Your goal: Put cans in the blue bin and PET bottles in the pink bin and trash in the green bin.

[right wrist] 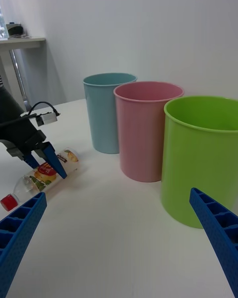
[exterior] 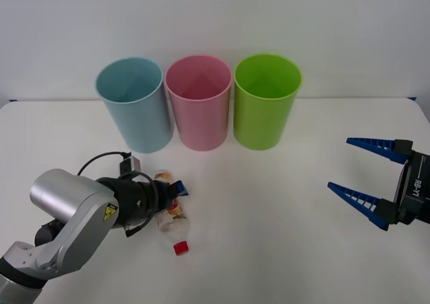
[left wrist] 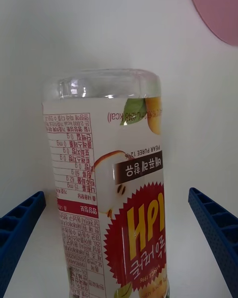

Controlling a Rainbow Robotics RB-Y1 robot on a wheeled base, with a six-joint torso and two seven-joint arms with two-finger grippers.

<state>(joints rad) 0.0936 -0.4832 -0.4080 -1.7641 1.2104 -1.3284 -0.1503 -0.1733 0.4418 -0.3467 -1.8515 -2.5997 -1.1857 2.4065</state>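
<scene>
Left fingers (exterior: 176, 195) spread astride the lying PET bottle (exterior: 173, 222).

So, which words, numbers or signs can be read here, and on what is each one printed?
"배", yellow letters on the red starburst of the bottle label, seen upside down.
"PEAR PUREE 12%", small print on the same label.
"RB-Y1", on the right gripper housing.
Yellow triangle warning sign, on the left arm.
Korean lines and the nutrition table on the label: too small to read.
The blue bin, pink bin and green bin: no text.
</scene>
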